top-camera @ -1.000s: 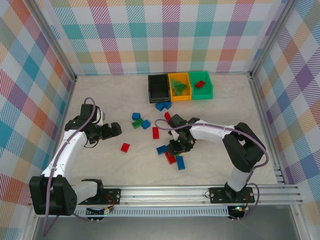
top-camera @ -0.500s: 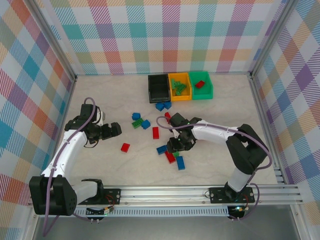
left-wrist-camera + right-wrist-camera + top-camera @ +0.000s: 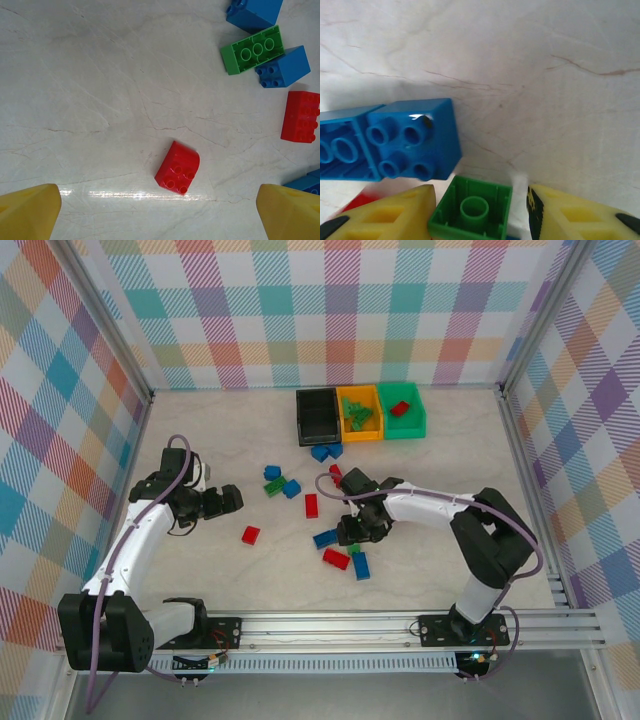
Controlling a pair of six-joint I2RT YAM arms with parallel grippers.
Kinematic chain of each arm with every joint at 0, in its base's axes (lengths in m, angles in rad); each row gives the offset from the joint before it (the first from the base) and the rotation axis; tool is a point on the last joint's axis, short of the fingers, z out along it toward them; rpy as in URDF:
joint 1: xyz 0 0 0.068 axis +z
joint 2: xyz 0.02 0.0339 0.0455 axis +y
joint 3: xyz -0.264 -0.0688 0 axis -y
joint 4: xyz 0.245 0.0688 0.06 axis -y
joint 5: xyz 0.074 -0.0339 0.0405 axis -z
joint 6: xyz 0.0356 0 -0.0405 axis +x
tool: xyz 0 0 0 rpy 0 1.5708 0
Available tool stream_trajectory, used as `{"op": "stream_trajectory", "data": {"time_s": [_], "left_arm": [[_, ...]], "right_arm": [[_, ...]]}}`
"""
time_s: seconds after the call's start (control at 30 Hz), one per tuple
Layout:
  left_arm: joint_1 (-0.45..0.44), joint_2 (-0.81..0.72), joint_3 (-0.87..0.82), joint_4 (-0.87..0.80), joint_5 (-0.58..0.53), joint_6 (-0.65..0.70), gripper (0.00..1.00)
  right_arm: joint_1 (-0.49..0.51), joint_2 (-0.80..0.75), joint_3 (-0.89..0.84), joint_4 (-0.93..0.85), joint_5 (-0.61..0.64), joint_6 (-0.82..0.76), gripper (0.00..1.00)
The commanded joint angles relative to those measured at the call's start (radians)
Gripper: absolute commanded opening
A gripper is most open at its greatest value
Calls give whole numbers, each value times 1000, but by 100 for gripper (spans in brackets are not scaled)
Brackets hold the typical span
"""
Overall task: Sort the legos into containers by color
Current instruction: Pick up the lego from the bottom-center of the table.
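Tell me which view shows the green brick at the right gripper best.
Right wrist: the green brick sits close up, hollow side up, between the yellow fingers. The top view gives just a green speck beside the right gripper.

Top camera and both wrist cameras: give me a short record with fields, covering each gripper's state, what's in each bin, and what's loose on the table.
Left gripper: open, small red curved-top plastic brick ahead between its fingers
Right gripper: open, flanking an upside-down green plastic brick
Black plastic bin: looks empty
Orange-yellow plastic bin: green bricks
Green plastic bin: one red brick
Loose on table: red, blue and green bricks
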State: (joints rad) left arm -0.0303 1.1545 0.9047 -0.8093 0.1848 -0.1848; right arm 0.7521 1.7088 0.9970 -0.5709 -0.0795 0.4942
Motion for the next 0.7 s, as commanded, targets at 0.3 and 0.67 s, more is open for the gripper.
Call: {"op": "stream_trajectory", "data": {"time_s": [0.3, 0.67], "left_arm": [[-3, -15, 15, 0, 0, 21, 100], [-3, -12, 15, -1, -6, 21, 100]], "right_arm": [[-11, -6, -5, 2, 6, 5, 30], [-289, -9, 250, 47, -64, -102, 30]]}}
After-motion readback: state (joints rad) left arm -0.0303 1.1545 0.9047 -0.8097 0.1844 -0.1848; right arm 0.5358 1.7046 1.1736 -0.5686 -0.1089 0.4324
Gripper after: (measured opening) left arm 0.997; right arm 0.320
